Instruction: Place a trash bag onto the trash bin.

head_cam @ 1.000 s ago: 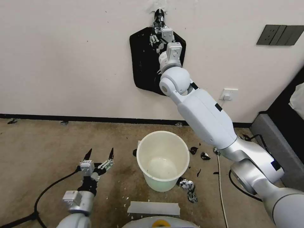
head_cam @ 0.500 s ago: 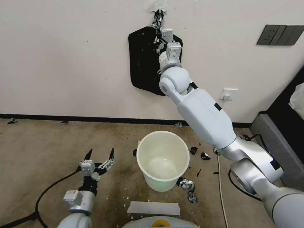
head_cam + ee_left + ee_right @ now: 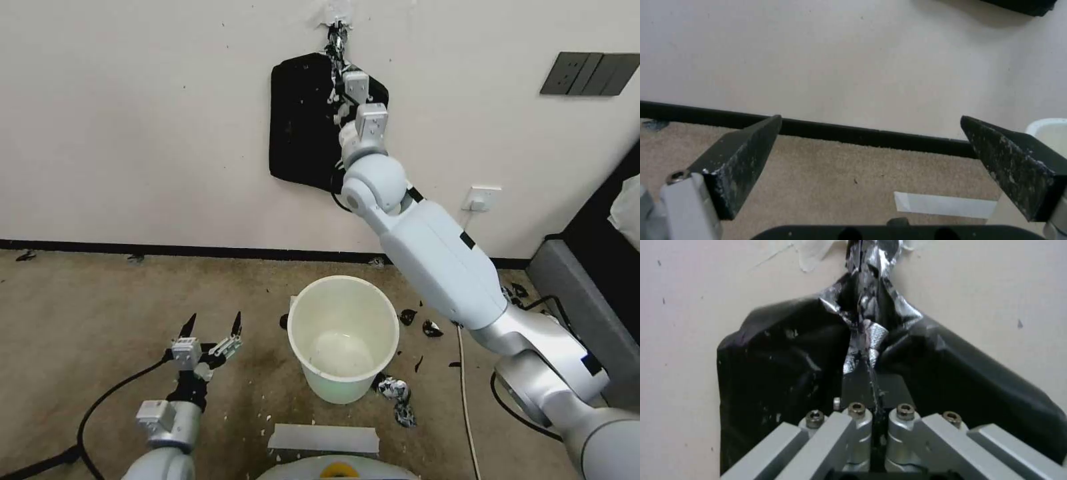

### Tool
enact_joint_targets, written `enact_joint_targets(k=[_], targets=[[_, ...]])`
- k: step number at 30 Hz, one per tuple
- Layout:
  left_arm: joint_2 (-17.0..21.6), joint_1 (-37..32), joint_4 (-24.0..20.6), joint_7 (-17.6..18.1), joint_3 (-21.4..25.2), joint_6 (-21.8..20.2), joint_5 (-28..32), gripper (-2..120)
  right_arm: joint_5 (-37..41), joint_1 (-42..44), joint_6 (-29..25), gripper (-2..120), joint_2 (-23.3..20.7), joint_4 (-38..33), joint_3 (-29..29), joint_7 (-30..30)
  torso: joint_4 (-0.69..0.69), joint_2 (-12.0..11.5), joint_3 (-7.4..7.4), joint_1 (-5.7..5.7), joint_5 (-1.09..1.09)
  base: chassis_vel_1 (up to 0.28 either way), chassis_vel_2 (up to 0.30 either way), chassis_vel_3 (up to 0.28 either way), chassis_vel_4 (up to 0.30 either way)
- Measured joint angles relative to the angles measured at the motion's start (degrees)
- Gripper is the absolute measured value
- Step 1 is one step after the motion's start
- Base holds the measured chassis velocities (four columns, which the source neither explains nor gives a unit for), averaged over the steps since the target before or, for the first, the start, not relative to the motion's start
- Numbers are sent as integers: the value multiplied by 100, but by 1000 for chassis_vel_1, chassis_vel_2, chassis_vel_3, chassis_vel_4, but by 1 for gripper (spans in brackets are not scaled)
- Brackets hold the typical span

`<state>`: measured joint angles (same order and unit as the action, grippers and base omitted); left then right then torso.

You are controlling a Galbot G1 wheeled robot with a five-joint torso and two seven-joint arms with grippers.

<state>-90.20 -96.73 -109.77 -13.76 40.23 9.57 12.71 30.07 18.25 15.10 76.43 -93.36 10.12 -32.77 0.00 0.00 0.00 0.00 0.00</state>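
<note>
High on the wall, my right gripper [image 3: 338, 61] is shut on a crinkled, glinting black trash bag [image 3: 868, 327] that runs up in a thin twisted strip to a wall hook [image 3: 337, 15]. In the right wrist view the gripper [image 3: 871, 380] pinches that film between closed fingers. Behind it hangs a flat black bundle of bags [image 3: 300, 127], also seen in the right wrist view [image 3: 773, 373]. The cream-white trash bin [image 3: 347, 390] stands upright and open on the carpet below. My left gripper [image 3: 212, 325] hovers low to the bin's left, open and holding nothing [image 3: 871, 118].
Torn black scraps [image 3: 400, 397] lie on the carpet right of the bin. A white strip [image 3: 323, 438] lies in front of it. A white cable [image 3: 465, 400] runs along the floor, and dark furniture [image 3: 587, 300] stands at the right. A wall socket [image 3: 481, 198] sits above the skirting.
The right arm has shifted slightly right and down while holding the crinkled plastic. The black bundle has swung and changed shape against the wall. Left arm unchanged.
</note>
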Motion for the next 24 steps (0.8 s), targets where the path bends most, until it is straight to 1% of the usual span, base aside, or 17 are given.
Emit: enact_joint_targets(k=[14, 19, 21, 23, 24], targets=[[13, 4, -29, 4, -5, -12, -17, 100, -13, 558, 75, 0, -149, -447, -29, 59, 0, 0, 0, 0, 0, 0, 0, 0, 0], [29, -6, -42, 4, 4, -14, -21, 100, -30, 600, 105, 0, -174, -513, -41, 80, 0, 0, 0, 0, 0, 0, 0, 0, 0], [39, -15, -57, 5, 21, -16, -19, 100, 7, 628, 127, 0, -174, -685, -105, 50, 0, 0, 0, 0, 0, 0, 0, 0, 0], [42, -18, -59, 5, 25, -16, -18, 100, 116, 650, 106, 2, -147, -766, -166, 41, 0, 0, 0, 0, 0, 0, 0, 0, 0], [43, -21, -60, 5, 27, -16, -17, 100, 347, 674, 60, 7, -100, -883, -254, 17, 0, 0, 0, 0, 0, 0, 0, 0, 0]])
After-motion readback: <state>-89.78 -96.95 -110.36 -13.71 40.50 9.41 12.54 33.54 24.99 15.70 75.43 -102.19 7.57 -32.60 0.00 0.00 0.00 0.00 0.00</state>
